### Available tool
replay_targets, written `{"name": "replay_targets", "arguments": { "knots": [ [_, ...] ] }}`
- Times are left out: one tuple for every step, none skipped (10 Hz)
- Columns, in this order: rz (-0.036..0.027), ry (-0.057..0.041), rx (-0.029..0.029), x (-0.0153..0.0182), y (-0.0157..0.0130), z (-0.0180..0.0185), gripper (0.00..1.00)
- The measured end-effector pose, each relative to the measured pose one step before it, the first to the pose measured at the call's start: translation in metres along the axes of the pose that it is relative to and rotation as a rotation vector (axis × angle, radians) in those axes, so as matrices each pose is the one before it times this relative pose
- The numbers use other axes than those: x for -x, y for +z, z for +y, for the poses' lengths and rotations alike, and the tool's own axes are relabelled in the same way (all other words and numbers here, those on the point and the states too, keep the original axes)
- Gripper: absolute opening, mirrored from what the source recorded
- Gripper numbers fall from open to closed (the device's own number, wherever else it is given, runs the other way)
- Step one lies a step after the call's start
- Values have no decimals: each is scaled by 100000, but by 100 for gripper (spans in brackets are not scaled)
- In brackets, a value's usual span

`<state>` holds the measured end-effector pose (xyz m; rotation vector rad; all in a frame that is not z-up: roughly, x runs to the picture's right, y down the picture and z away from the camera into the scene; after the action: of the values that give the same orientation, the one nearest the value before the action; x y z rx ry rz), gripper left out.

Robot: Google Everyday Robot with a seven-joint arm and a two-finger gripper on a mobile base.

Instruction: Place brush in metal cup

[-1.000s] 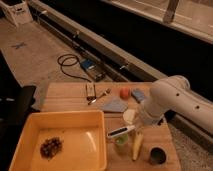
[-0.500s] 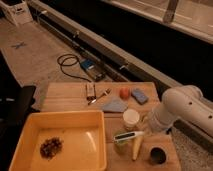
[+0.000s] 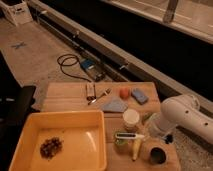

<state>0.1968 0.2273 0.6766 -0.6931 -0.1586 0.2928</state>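
A white bar with a dark strip juts from my hand above the green cup (image 3: 120, 145). The metal cup (image 3: 157, 156) stands upright at the front right corner of the wooden table (image 3: 65, 97), just right of the green cup. My gripper (image 3: 148, 134) is at the low end of the white arm (image 3: 182, 117), close to the bar's right end and just above and left of the metal cup. The arm hides most of the gripper. I cannot tell whether it touches the brush.
A white-lidded jar (image 3: 131, 119) stands behind the green cup. A pale yellow object (image 3: 135, 149) lies between the two cups. A yellow tray (image 3: 30, 130) with dark bits fills the front left. A fork (image 3: 100, 96), grey cloth (image 3: 114, 105), orange ball (image 3: 124, 93) and blue sponge (image 3: 140, 96) lie farther back.
My arm has swung to the right, away from over the green cup toward the table's right edge. The cups and the jar have stayed in place.
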Motion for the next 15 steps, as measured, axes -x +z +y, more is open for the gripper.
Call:
{"name": "replay_targets", "arguments": {
  "knots": [
    [228, 6146, -78, -208, 717, -200, 0],
    [-293, 4222, -50, -251, 532, -73, 0],
    [-785, 4254, 263, -235, 871, -41, 0],
    [-489, 2030, 152, 11, 657, 83, 0],
    [-189, 1576, 106, -88, 217, 297, 0],
    [-201, 1511, -187, -135, -70, 498, 0],
    [-386, 1863, -607, -159, -185, 829, 0],
    [-310, 1099, -655, -44, -194, 619, 0],
    [-240, 220, -512, 130, -203, 396, 0],
    [-351, -67, -483, 261, -192, 441, 0],
    [-409, 69, -33, 268, -65, 325, 0],
    [-161, 727, 220, -13, 129, 141, 0],
    [-104, 1095, 850, 98, 473, 192, 0],
    [-86, 1671, 1021, -55, 589, 113, 3],
    [-304, 2725, 1369, -430, 907, 49, 11]
  ]
}}
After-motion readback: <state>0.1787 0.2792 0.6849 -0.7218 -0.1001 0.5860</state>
